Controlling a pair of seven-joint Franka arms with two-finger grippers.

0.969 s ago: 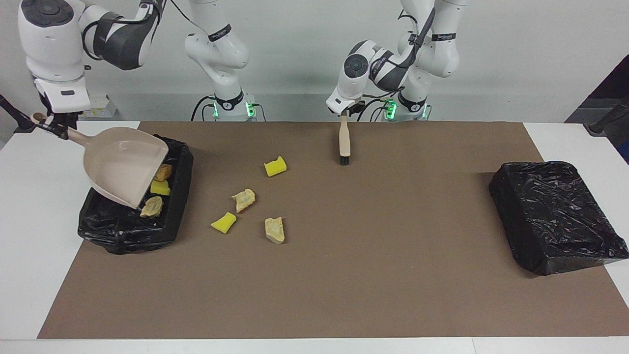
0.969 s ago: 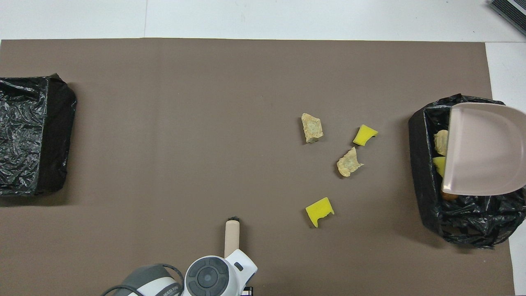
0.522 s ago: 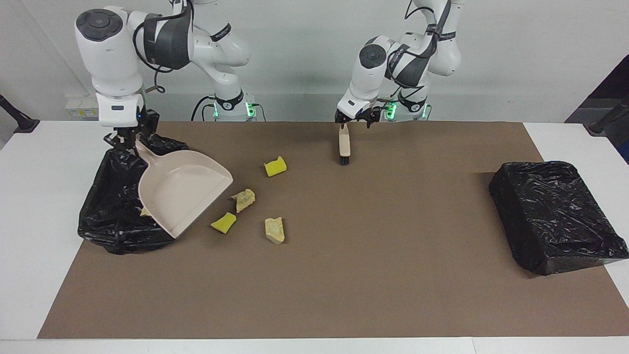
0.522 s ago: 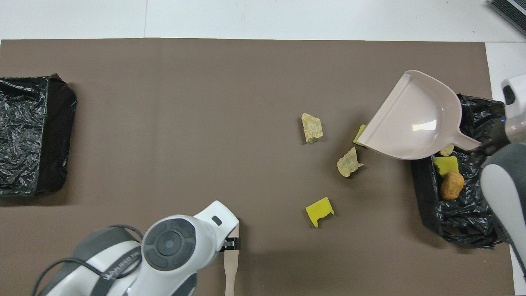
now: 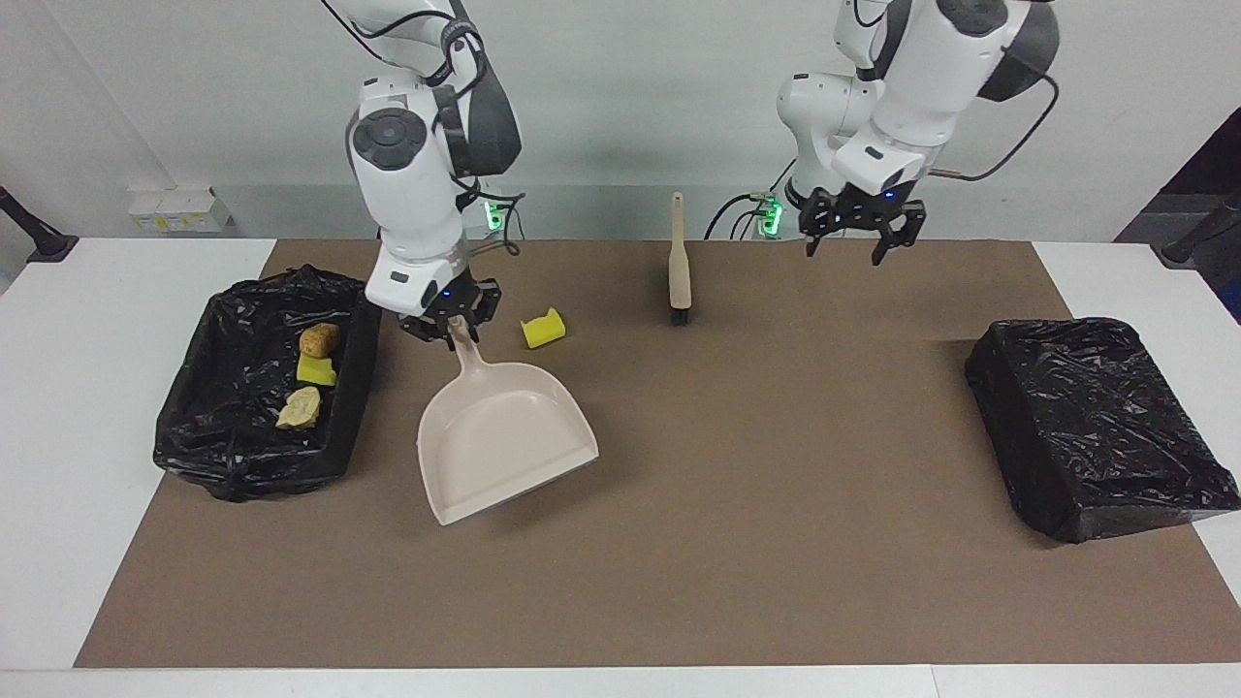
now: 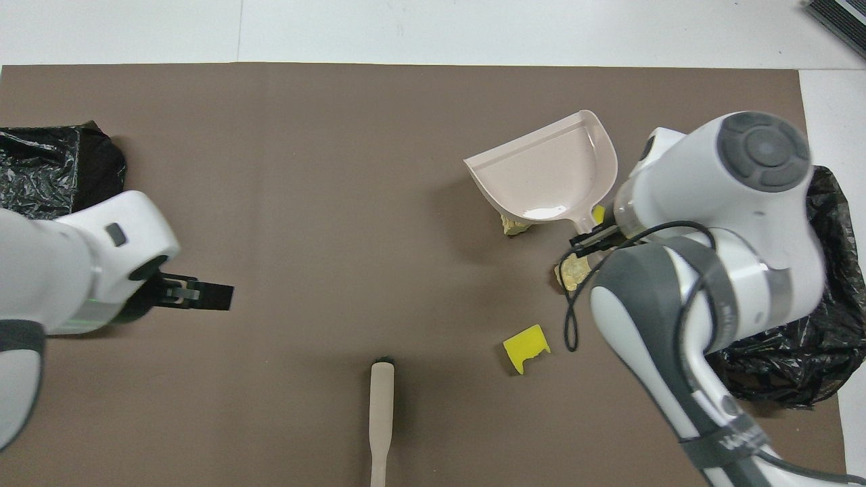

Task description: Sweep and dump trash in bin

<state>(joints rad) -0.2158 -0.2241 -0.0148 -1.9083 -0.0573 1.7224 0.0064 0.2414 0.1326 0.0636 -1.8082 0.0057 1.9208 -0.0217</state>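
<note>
Right pincer [image 5: 456, 330], frame centre-left: clenched on dustpan [image 5: 504, 441] handle, over scattered trash. Left pincer [image 5: 859, 231], upper right: released, holding nothing.

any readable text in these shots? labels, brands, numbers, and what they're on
Band on the right arm: white lettering, too blurred to read.
Dustpan: no text.
Brush: no text.
Bin with trash: no text.
Second bin: no text.
Nothing else legible in either view.
</note>
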